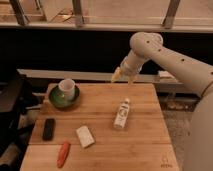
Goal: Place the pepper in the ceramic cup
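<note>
The red-orange pepper (63,154) lies on the wooden table (145,145) near its front left edge. The white ceramic cup (66,88) sits tilted inside the green bowl (56,100) at the table's back left. My gripper (123,77) hangs above the table's far edge, right of the cup and far from the pepper. Its fingers are open and hold nothing.
A black remote (48,128) lies left of a white rectangular block (84,136), both just behind the pepper. A white bottle (121,113) lies on its side mid-table. A dark chair (10,107) stands at the left. A railing runs behind the table.
</note>
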